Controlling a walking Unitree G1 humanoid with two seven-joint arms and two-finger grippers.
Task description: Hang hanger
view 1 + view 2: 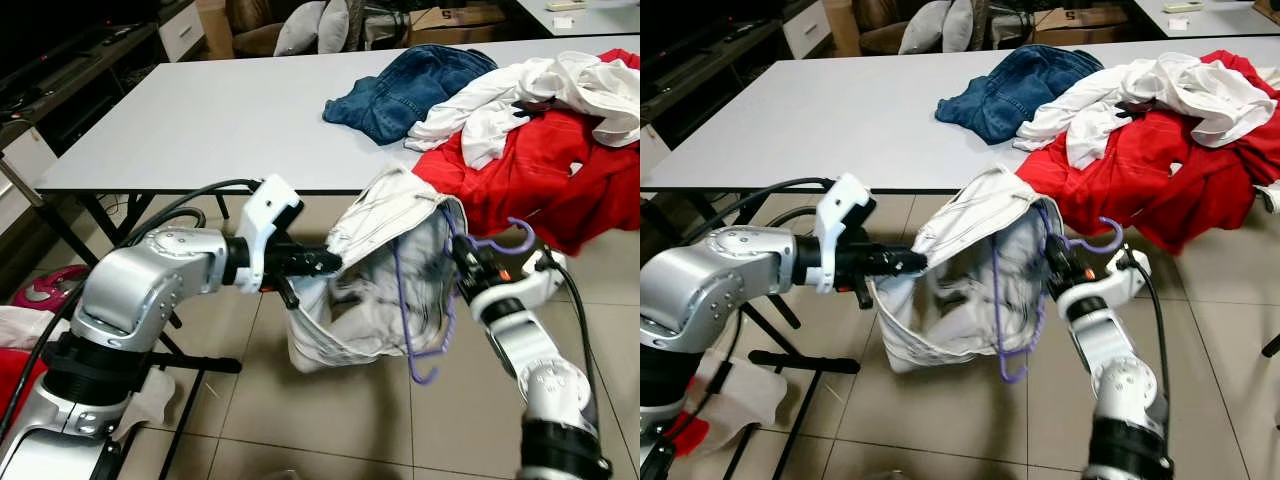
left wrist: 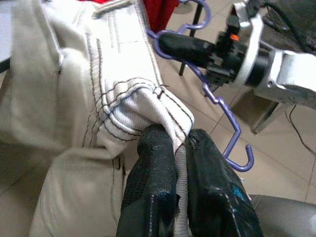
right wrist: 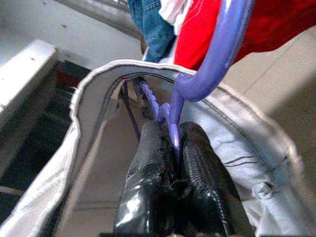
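Hiding part of the purple hanger inside the white garment, leaving most of it in view. Blurring along the garment's lower hem and inner folds. Covering the left gripper fingertips with a pinched cloth edge. Burying the right gripper tips behind the hanger's neck and the garment rim. Running off the right edge: the red clothing and the white shirts. Cutting the table at the right edge. Blocking the jeans partly under the shirts.
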